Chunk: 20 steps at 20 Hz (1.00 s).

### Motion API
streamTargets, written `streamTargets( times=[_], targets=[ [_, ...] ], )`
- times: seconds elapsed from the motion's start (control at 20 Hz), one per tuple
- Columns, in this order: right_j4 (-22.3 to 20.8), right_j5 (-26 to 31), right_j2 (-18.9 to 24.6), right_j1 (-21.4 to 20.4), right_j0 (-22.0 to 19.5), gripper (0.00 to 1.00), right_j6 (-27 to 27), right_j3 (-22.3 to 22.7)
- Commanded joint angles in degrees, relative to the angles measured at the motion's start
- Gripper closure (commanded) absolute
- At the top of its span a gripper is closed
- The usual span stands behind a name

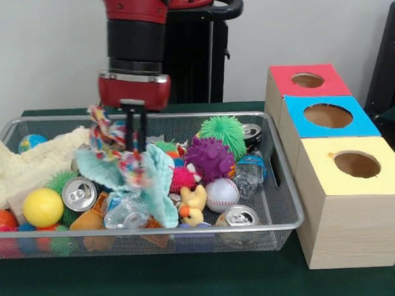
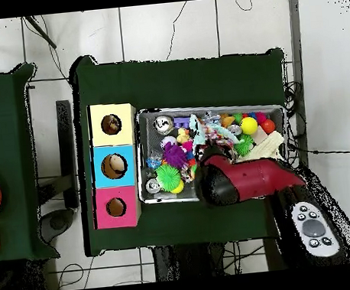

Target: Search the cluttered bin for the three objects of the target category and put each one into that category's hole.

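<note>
My claw [image 1: 135,133] pinched shut on confetti cloth [image 1: 129,168], cloth hanging over mesh tray [image 1: 283,203] middle. Yellow-topped hole [image 1: 357,164] outside tray, at 3 o'clock in front view.

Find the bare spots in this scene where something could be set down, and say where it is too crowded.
Free: green table in front of the wire bin, and behind it in the overhead view. Crowded: the bin itself, packed with balls, cans and cloths under the gripper.
</note>
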Motion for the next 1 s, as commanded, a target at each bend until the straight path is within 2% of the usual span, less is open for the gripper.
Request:
streamTargets(
  times=[0.05, 0.1, 0.15, 0.25, 0.45, 0.6, 0.85, 1.0],
  targets=[
    [8.76, 2.67, -1.67, -3.17, 2.25, 1.00, 13.23, 5.61],
    [10.40, 4.76, -0.44, -5.59, 0.89, 1.00, 12.17, 7.36],
    [11.98, 5.84, -0.48, -6.76, 1.29, 1.00, 11.78, 7.85],
    [14.42, 8.19, -2.84, -8.01, 4.50, 1.00, 11.92, 7.29],
    [16.85, 7.19, -5.55, -7.44, 9.01, 1.00, 13.17, 7.63],
    [18.91, 7.67, -5.32, -8.91, 9.25, 1.00, 12.47, 9.33],
    [22.88, 9.67, -7.92, -11.78, 12.24, 1.00, 12.26, 11.57],
    [25.98, 9.77, -10.31, -11.19, 15.99, 1.00, 15.05, 11.06]
  ],
)
